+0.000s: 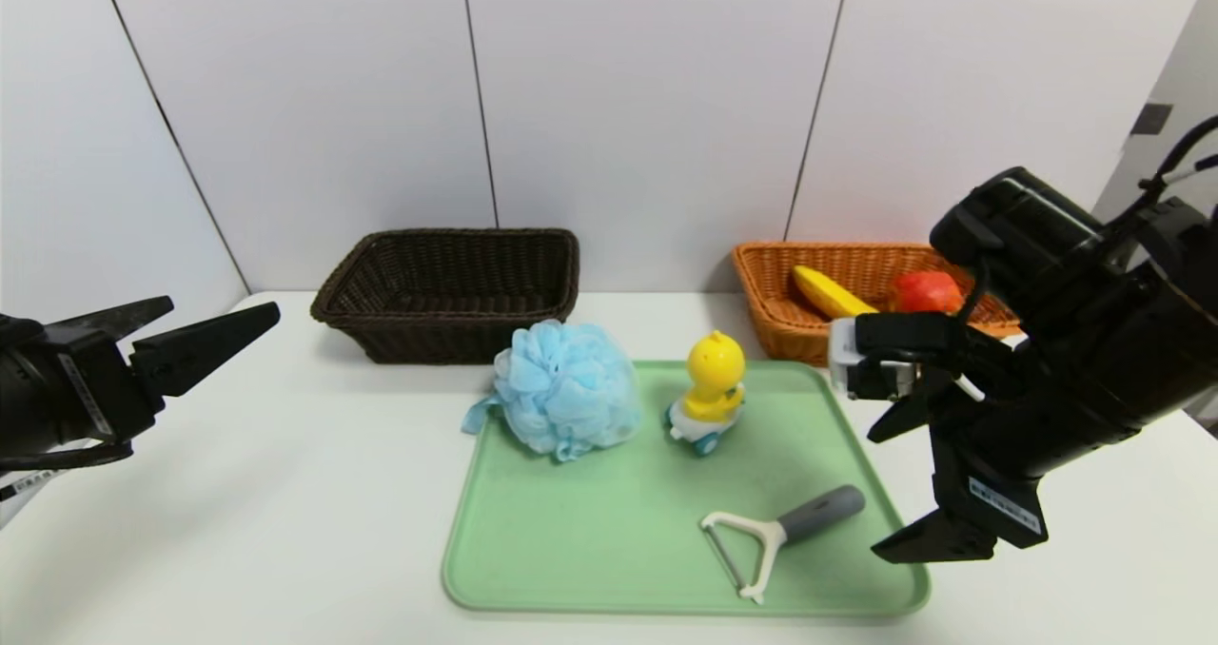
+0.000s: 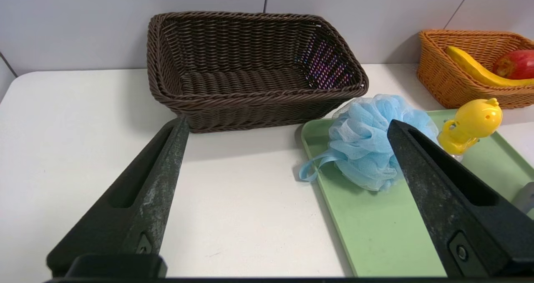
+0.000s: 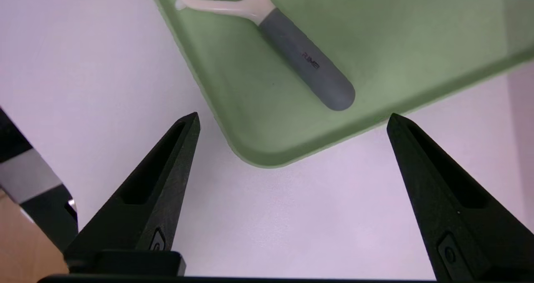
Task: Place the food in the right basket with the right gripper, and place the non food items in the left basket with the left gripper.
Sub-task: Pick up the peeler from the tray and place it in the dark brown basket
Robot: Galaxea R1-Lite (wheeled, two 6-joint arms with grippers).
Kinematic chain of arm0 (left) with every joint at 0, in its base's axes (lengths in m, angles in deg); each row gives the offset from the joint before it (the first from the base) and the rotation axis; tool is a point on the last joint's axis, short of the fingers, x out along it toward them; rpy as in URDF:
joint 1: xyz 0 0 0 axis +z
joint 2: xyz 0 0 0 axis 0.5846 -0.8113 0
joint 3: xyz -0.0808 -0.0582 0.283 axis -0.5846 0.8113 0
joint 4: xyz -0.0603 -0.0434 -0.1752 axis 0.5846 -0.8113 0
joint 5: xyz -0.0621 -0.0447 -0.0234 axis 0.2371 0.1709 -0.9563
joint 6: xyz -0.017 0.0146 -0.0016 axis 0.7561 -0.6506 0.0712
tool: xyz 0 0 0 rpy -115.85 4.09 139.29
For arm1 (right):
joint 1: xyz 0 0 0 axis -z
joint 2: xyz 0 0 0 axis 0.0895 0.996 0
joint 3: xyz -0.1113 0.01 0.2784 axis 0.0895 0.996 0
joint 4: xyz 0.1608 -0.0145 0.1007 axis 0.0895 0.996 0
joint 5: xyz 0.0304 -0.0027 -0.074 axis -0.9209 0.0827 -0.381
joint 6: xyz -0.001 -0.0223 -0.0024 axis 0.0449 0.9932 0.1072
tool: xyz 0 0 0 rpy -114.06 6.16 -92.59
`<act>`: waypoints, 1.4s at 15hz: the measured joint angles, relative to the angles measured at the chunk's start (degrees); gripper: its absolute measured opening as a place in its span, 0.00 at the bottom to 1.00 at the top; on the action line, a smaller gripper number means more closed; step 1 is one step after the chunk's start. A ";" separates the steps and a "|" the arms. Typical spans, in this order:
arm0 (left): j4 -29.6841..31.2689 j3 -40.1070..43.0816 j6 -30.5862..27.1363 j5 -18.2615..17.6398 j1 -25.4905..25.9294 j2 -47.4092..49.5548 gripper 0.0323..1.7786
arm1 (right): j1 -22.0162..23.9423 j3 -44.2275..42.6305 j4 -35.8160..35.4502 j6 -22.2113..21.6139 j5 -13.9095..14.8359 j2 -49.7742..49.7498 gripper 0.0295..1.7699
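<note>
A white table (image 1: 304, 493) spans the lower frame; on it stand a dark brown wicker basket (image 1: 381, 326) left of centre, an orange wicker basket (image 1: 780, 331) at right, and a green tray (image 1: 571, 550) lower centre.

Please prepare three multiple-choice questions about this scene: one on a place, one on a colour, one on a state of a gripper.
1. Where is the banana?
A) in the dark brown basket
B) on the green tray
C) in the orange basket

2. What colour is the peeler's handle?
A) red
B) grey
C) yellow

3. How is the right gripper?
A) open, holding nothing
B) shut on the apple
C) shut on the duck toy

1: C, the banana lies inside the orange basket, beside the apple.
2: B, the handle shows plain grey on the peeler.
3: A, the right gripper has its fingers wide apart near the tray's corner, with nothing between them.
</note>
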State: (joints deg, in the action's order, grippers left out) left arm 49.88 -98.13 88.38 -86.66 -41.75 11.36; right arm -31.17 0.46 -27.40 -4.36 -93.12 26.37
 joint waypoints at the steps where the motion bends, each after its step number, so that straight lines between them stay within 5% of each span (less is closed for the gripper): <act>1: 0.02 0.09 0.00 -0.94 -0.02 0.05 0.95 | 0.00 -2.84 2.54 2.15 -0.20 1.79 0.89; 5: 0.07 0.22 -0.01 -1.44 0.00 0.06 0.95 | -1.11 -8.85 5.32 6.41 -0.02 7.96 0.92; 8: 0.07 0.09 -0.04 -1.48 0.00 0.06 0.95 | -1.66 -10.56 5.62 8.29 3.33 11.72 0.94; 13: 0.10 -0.18 -0.20 -1.96 0.00 0.26 0.95 | -2.32 -11.30 5.34 8.27 6.72 16.07 0.95; 21: 0.10 -0.09 -0.17 -2.46 0.00 0.57 0.95 | -3.78 -11.22 4.90 7.58 6.91 21.00 0.96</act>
State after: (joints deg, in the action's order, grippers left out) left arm 49.98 -98.21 88.21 -89.12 -41.75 11.94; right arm -34.95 -10.76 -22.49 3.22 -86.21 47.37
